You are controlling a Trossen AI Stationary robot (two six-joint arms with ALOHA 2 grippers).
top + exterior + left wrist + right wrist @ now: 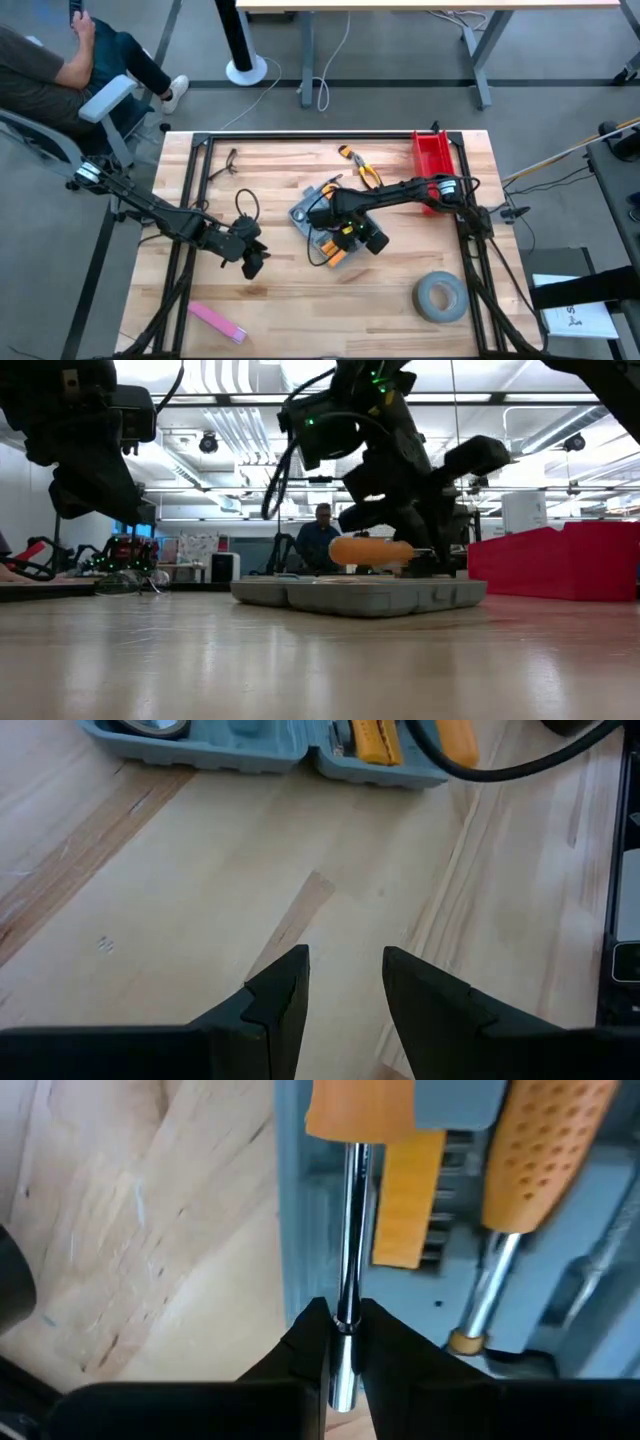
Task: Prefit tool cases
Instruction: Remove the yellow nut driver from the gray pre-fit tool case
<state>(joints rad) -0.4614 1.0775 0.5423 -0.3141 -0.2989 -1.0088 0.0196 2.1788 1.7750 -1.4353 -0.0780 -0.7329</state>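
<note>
The right pincer (340, 1342) clenches a screwdriver (350, 1250) by its metal shaft over the open case (318, 228) on the wooden bench (300, 290). The left pincer (345, 982) hovers released above bare planks nearby. A person (320, 538) sits in the room behind.

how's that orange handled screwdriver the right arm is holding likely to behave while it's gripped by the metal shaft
Probably stiff: the screwdriver has a straight metal shaft. The right end effector pinches only that smooth, round shaft, so it may slip or spin. The bulky orange handle hangs beyond the grip, so it could droop toward the tool case.
</note>
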